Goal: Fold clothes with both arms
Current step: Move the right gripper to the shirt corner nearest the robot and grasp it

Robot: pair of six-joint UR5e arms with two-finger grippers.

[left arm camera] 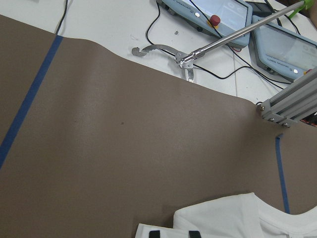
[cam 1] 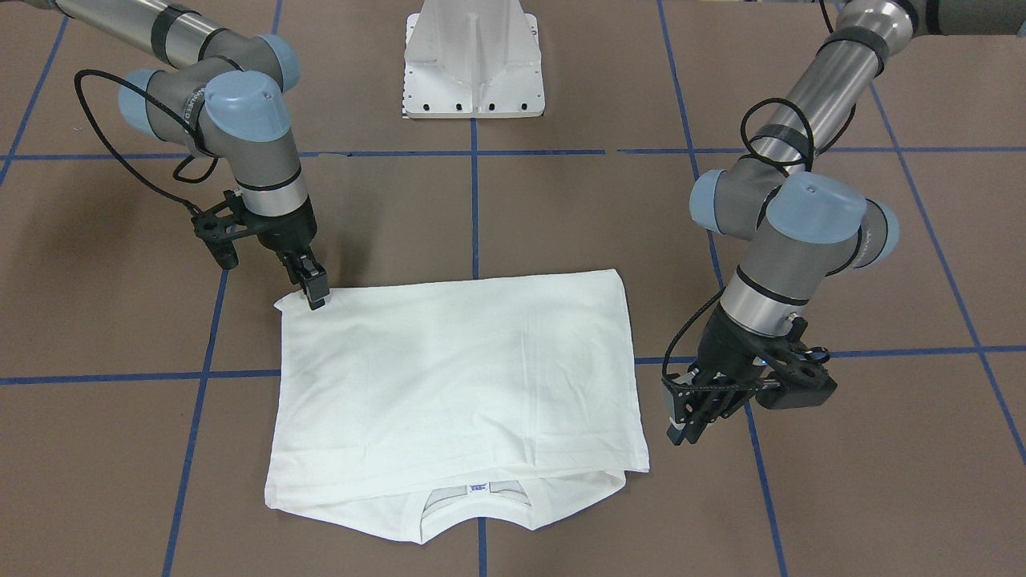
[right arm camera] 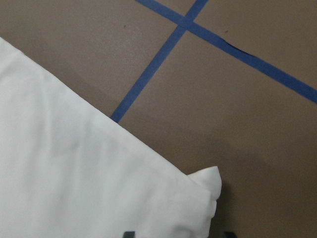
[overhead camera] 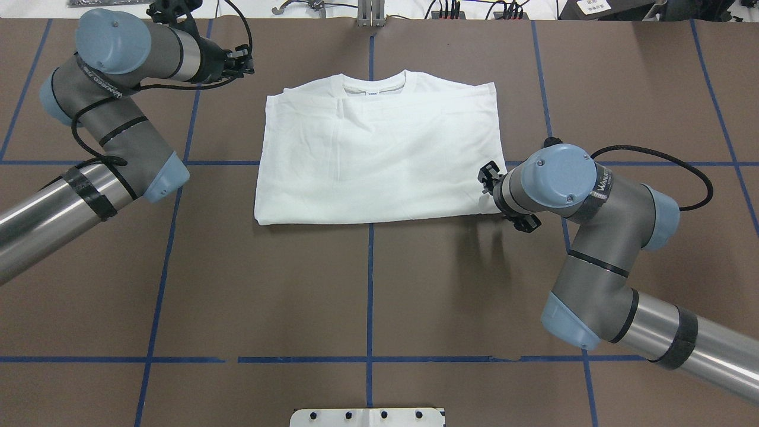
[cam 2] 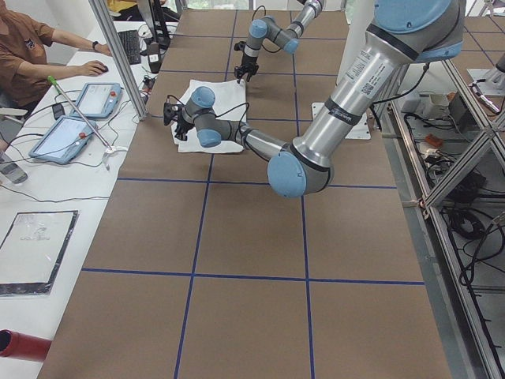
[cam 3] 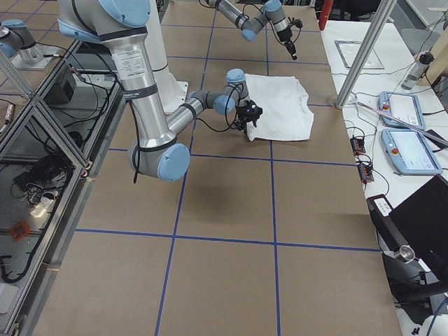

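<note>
The white T-shirt point(cam 1: 457, 377) lies flat on the brown table, folded in half, with collar and neck label point(cam 1: 478, 487) at the far edge from the robot; no black text shows. It also shows in the overhead view point(overhead camera: 379, 160). My right gripper point(cam 1: 315, 295) is down at the shirt's near right corner. In the right wrist view point(right arm camera: 178, 234) its fingertips stand wide apart over the fabric, just behind that corner point(right arm camera: 210, 186). My left gripper point(cam 1: 681, 429) hovers off the shirt's far left corner, empty. In the left wrist view point(left arm camera: 174, 234) its fingertips show a narrow gap.
The white pedestal base point(cam 1: 474, 64) stands at the robot's side of the table. Blue tape lines point(cam 1: 474, 208) cross the brown surface. Beyond the far edge are operator tablets point(left arm camera: 218, 10), cables and an aluminium post point(left arm camera: 292, 99).
</note>
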